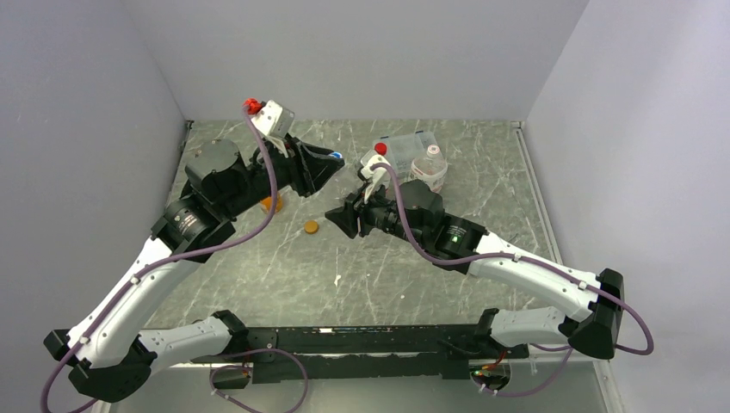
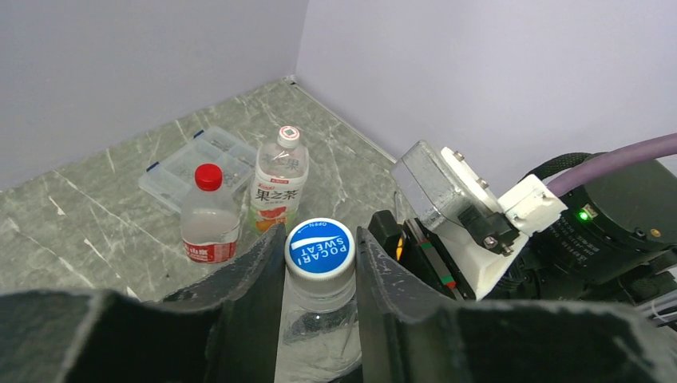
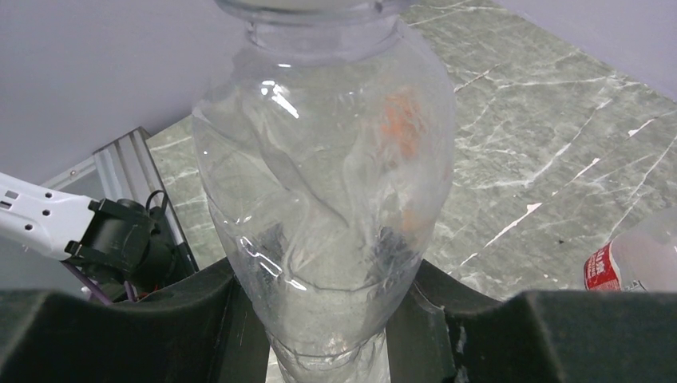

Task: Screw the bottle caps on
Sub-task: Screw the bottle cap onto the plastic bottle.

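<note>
Grey marbled desk (image 1: 413, 284), lilac walls. Near centre the right fingers (image 3: 160, 319) clamp a clear bottle (image 3: 319, 183) low on its body. The left fingers (image 2: 239, 303) pinch the blue cap (image 2: 319, 247) on its neck, so I judge this one mid-screwing. At 12 o'clock, by the box (image 2: 172, 171), the red-capped bottle (image 2: 209, 219) and tea bottle (image 2: 279, 179) already wear caps. Remaining: the orange cap (image 1: 311, 226), loose at 9 o'clock near the orange bottle (image 1: 272, 204).
</note>
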Motion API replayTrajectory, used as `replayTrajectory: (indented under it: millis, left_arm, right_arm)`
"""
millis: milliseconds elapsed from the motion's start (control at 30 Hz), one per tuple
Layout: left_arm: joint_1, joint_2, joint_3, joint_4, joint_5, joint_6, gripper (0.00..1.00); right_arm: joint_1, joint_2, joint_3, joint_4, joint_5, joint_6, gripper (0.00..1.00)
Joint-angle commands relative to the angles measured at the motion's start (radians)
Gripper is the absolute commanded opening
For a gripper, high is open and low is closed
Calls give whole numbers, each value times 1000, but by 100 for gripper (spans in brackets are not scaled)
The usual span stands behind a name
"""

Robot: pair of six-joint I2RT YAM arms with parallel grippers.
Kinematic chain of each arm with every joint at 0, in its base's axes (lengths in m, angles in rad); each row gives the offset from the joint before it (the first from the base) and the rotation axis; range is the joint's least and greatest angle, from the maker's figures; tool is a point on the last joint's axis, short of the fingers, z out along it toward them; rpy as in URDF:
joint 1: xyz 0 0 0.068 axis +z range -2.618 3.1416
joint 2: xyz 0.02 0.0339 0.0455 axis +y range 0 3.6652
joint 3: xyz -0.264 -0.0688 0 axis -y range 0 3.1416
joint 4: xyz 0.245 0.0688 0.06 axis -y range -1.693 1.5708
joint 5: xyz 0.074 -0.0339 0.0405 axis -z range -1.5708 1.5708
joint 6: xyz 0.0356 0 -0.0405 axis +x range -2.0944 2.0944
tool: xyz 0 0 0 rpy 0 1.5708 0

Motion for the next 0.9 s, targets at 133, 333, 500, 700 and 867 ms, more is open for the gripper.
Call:
replayTrajectory:
  millis: [133, 333, 500, 700, 867]
  left_arm:
    - [-2, 11, 9, 24, 22, -5, 20]
    - [-1, 18, 24, -3, 58, 22, 9]
    - [-1, 20, 56, -54, 111, 73, 3]
    - [-1, 22, 82, -91, 119, 100, 0]
    - [-1, 13, 61, -80, 88, 92, 0]
  right_arm:
    - [5, -17, 54, 44, 8, 12, 26]
    - [5, -6, 108, -32, -14, 9, 25]
    - [5, -1, 157, -75, -111, 18, 25]
    - [5, 28, 232, -139, -155, 31, 24]
    - [5, 60, 297, -197, -132, 45, 22]
